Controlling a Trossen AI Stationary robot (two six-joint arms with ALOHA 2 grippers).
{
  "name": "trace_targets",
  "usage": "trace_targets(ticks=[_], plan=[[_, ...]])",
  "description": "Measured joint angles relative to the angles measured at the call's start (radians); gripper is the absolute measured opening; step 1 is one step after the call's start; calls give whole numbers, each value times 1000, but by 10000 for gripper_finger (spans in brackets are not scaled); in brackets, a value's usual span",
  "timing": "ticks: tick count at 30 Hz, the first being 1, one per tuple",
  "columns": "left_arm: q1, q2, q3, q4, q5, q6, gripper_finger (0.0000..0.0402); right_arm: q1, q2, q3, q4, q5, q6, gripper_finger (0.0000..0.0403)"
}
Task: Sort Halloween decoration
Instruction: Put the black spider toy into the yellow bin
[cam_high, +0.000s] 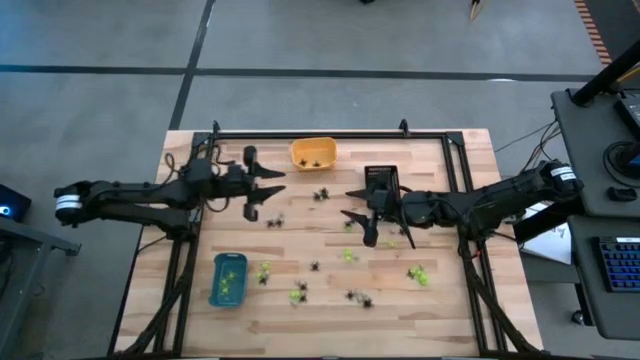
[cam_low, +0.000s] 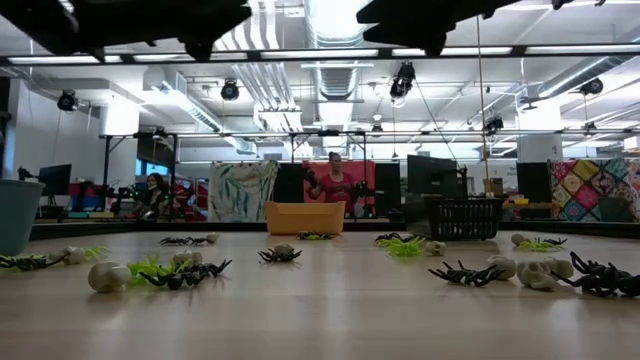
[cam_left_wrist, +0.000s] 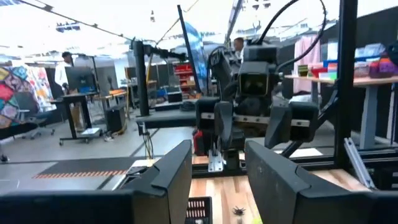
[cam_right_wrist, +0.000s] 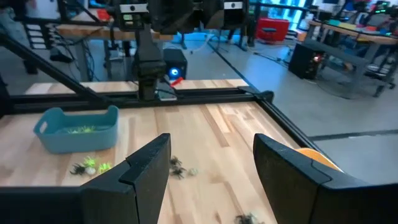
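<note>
Halloween decoration (cam_high: 352, 256) strewn loose over the lower-centre wood, none held | black spiders (cam_high: 360, 297) lie flat, legs splayed, at centre and lower right | lime-green pieces (cam_high: 418, 274) dot lower centre and lower right | whitish skulls (cam_low: 107, 276) rest among them, low view's left and right
</note>
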Motion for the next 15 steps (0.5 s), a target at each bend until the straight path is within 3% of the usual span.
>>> trace_targets(ticks=[9,15], plan=[[0,-162,-75,-28,0,-56,132,-48,-6,29,-56,-13,170,221],[0,-207,-84,-99,-2,-76,132,-55,33,200,-439,-94,386,221]])
